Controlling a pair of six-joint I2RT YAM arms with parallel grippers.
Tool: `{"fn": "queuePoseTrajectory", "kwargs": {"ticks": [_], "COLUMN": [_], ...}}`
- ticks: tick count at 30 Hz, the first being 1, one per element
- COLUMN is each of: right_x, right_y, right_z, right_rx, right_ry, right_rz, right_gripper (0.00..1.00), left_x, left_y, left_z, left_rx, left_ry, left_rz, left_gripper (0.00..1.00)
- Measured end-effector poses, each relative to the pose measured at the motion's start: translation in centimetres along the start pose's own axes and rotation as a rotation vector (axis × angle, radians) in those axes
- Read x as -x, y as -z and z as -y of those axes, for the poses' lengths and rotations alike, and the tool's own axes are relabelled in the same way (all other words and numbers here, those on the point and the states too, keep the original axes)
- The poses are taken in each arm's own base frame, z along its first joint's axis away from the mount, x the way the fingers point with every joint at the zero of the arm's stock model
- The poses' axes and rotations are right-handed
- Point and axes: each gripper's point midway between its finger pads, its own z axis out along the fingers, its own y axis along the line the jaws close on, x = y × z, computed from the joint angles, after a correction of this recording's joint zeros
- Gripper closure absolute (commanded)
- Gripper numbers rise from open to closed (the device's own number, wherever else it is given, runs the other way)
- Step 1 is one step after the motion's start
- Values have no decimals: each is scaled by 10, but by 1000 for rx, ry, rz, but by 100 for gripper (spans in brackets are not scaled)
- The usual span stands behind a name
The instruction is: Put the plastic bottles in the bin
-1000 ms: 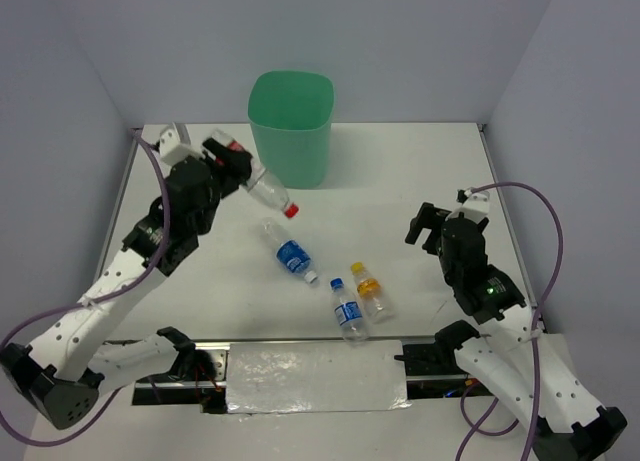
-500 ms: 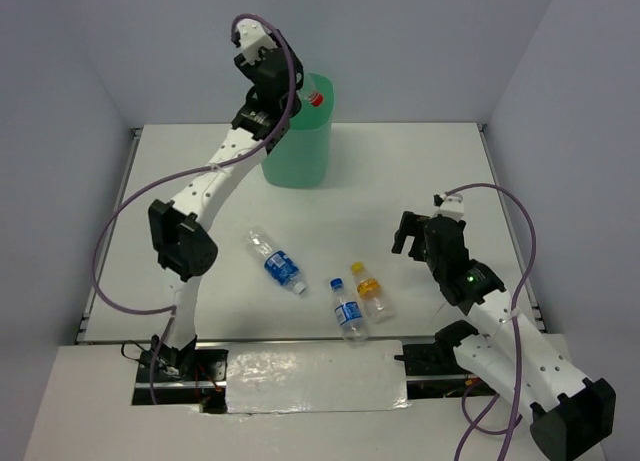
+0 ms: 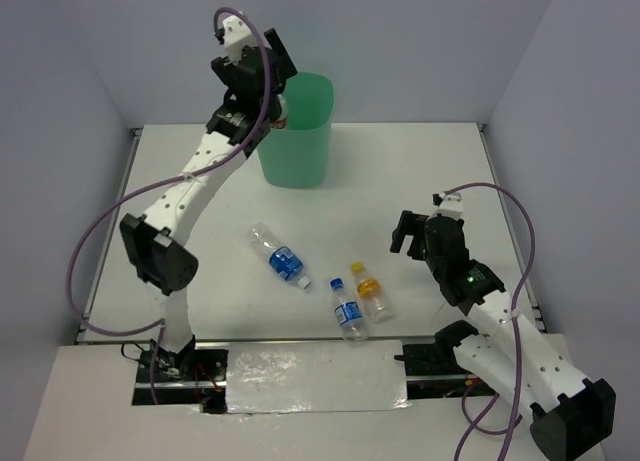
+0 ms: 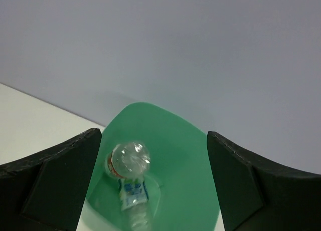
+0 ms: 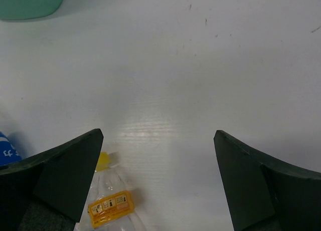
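The mint-green bin stands at the back of the table. My left gripper hangs open above its left rim. Nothing is between its fingers. In the left wrist view a clear bottle with a red label is inside the bin, base toward me, apart from my left gripper. A blue-and-white labelled bottle lies under it. On the table lie a blue-labelled bottle, a blue-capped bottle and a yellow-capped bottle with an orange label. My right gripper is open, right of these.
The right wrist view shows the yellow-capped bottle at my right gripper's lower left, bare white table ahead and the bin's base at top left. Grey walls close in the table's back and sides.
My left arm swung up from the table to above the bin with the red-capped bottle, then opened and dropped it in. The right arm shifted slightly left and down, then held still.
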Motion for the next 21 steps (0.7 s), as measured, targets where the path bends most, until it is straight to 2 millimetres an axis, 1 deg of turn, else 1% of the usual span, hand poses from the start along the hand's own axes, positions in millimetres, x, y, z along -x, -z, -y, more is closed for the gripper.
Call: {"fn": "queuePoseTrajectory", "kwargs": {"ticks": [2,5,6,7,8,9,10,12,14,15,16,18,20,21], "right_x": [3,6,6,7,6,6,5,4,4,4,4,4,4,4], "right_y": [2,4,5,5,5,5,5,5,5,5,5,5,5,5], "right_z": [-1,-3,-4,-5,-6,-7,-7,-8,-7,-7,-7,-7,-7,-7], "right_rx": [6,22,29,36,41,46,49,51,50,49,47,45,46,46], "right_ry": [-5,-11,-13,-14,-13,-13,-13,-12,-12,-13,-13,-15,-17,-17], "right_rz": [11,25,28,28,26,23,20,17,18,19,19,19,19,20], "right_gripper": [0,0,0,0,0,0,0,0,0,0,0,0,0,0], "left_x": [17,25,8,16,8,-3,-28,-73,-121,-150,-171,-208,-236,-247], "left_y": [21,57,63,83,93,106,123,150,176,191,203,228,249,257], "left_z": [-6,-25,-30,-48,-53,-64,-85,-120,-151,-169,-181,-204,-219,-223], "left_rx": [-35,-75,-77,-76,-104,-114,-107,-83,-55,-30,-16,18,42,46], "left_ry": [-2,-14,-38,-42,-15,-10,-29,-54,-69,-71,-69,-74,-68,-59], "left_rz": [-31,-104,-173,-177,-199,-235,-304,-429,-559,-637,-692,-801,-887,-917], "left_gripper": [1,1,1,1,1,1,1,1,1,1,1,1,1,1]}}
